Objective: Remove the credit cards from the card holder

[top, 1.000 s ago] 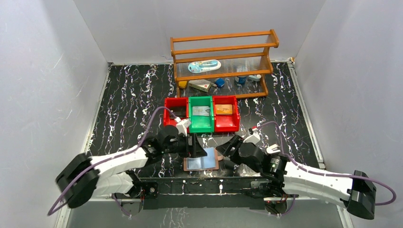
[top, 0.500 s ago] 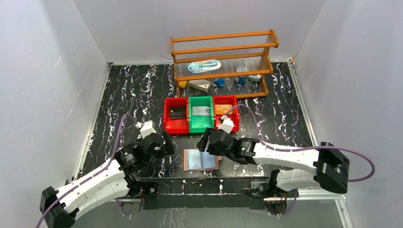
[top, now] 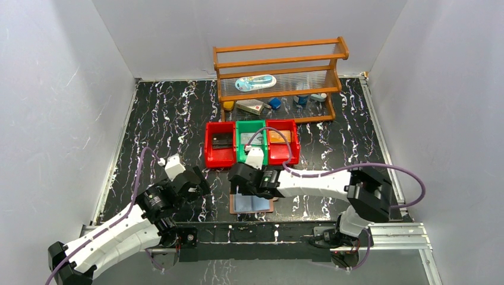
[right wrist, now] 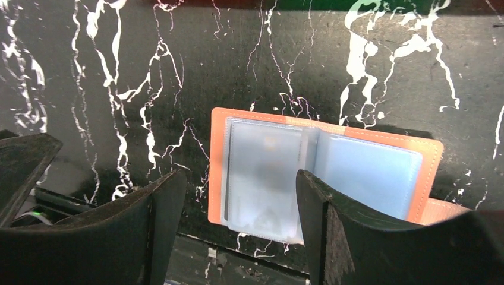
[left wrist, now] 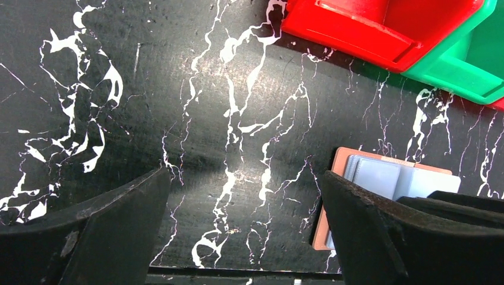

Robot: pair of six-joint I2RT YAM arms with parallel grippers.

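Note:
The card holder (top: 255,205) lies open and flat near the table's front edge, with an orange-brown cover and clear bluish sleeves (right wrist: 264,175). My right gripper (top: 241,183) hovers open over its left half, one finger (right wrist: 330,225) on either side of the left sleeve (right wrist: 238,222). That sleeve looks cloudy grey; I cannot tell whether a card is inside. My left gripper (top: 191,181) stands wide open over bare table (left wrist: 243,196), left of the holder (left wrist: 380,178). Credit cards lie in the bins: black (top: 223,141), grey (top: 249,137), orange (top: 279,136).
Three bins stand in a row behind the holder: red (top: 209,148), green (top: 241,155), red (top: 294,148). A wooden rack (top: 279,71) with small items stands at the back. The table's front edge runs just below the holder.
My left gripper pulled back left, away from the holder, and opened wider. My right arm swung left from the right side and now hangs over the holder's left half.

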